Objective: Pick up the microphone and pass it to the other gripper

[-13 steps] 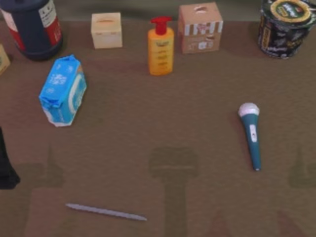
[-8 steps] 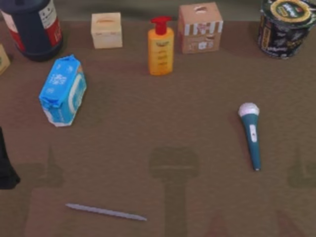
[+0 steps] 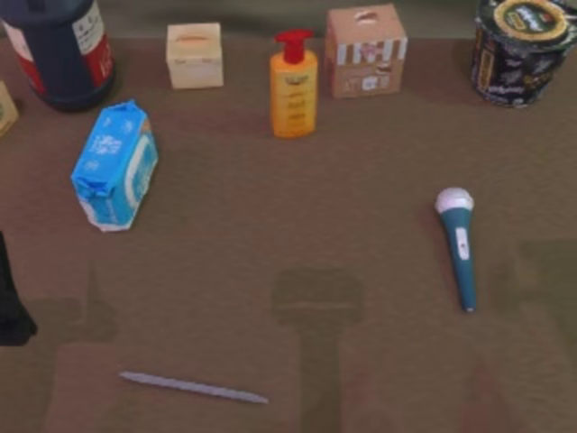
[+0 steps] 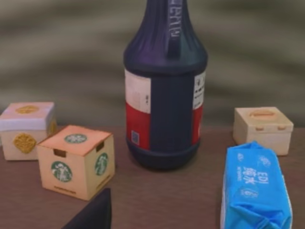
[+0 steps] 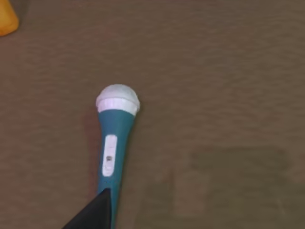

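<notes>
Top view is showing the microphone, slim teal tapering handle and rounded pale head, lying flat on the brown woven-looking table at right; left arm parked at left edge, grip state unclear

There is one microphone at the right of the top view. One grey stick lies at the lower left. One blue pack of wipes sits at the left. Along the top edge stand one dark bottle, one yellow pump bottle and one round black tub. Boxes come to four: a cream box, a striped box, a green-logo box and a gold-mark box.
</notes>
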Tool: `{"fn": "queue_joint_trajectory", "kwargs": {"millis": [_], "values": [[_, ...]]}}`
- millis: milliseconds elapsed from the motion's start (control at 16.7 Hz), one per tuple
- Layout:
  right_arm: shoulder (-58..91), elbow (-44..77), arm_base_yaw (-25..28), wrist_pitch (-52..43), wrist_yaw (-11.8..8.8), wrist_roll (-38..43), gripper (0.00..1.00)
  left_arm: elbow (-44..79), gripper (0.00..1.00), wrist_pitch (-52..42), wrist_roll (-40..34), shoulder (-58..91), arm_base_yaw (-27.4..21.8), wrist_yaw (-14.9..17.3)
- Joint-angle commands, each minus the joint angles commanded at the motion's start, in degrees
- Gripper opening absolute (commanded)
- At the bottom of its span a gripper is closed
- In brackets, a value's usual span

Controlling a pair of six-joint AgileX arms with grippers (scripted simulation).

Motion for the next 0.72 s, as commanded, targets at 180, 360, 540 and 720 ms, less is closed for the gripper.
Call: {"fn": "queue_joint_trajectory", "kwargs": {"millis": [180, 360, 540, 720], "values": [[18.1, 12.4, 4.0, -7.5, 0.2, 4.6, 1.0, 0.0, 1.0, 0.0, 0.0, 0.0, 0.0, 0.0], [35.3, 24.5, 7.8, -14.4, 0.2, 9.0, 1.0, 0.0, 1.0, 0.0, 0.0, 0.0, 0.0, 0.0], [49.8, 34.7, 11.1, -21.0, 0.4, 12.7, 1.0, 0.0, 1.0, 0.0, 0.0, 0.0, 0.0, 0.0], [60.3, 41.9, 13.6, -26.8, 0.8, 15.5, 1.0, 0.0, 1.0, 0.0, 0.0, 0.0, 0.0, 0.0]]}}
